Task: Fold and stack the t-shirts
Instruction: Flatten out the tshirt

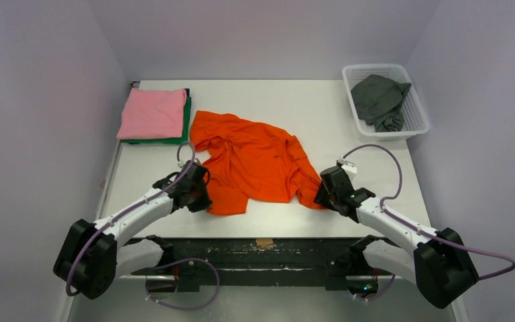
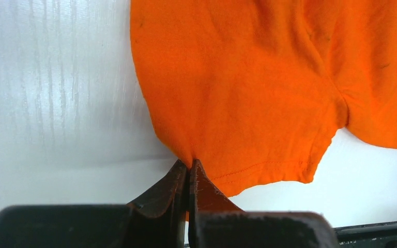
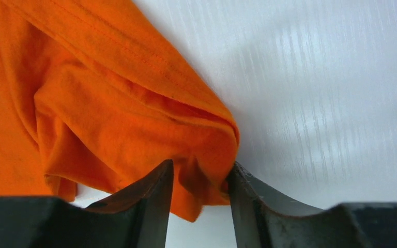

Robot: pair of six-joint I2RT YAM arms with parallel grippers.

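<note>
Two pincers are at work, both on one garment. The left pincer has its jaws pressed together on the near left corner of the orange t-shirt, pinching the cloth right at the stitched hem. The right pincer is closing around a thick bunched fold at the shirt's near right corner, with the jaws still a little apart and the wad of cloth between them. Five t-shirts can be counted, one of each colour. The orange t-shirt lies rumpled and spread open on the white table, roughly in the middle, its near edge stretched between the two pincers. To the far left of the orange t-shirt sits a stack of three: the pink t-shirt, folded into a neat square, rests on top of the green t-shirt, which shows only as a thin strip along the stack's right and near edges, and a navy one, which shows at the far right corner. The stack lies just beside the orange t-shirt's far left corner; from above it is hard to tell whether they touch. Well apart to the far right of the orange t-shirt stands one white mesh basket, and inside it lies the dark grey t-shirt, crumpled in a loose heap toward the basket's left side.
</note>
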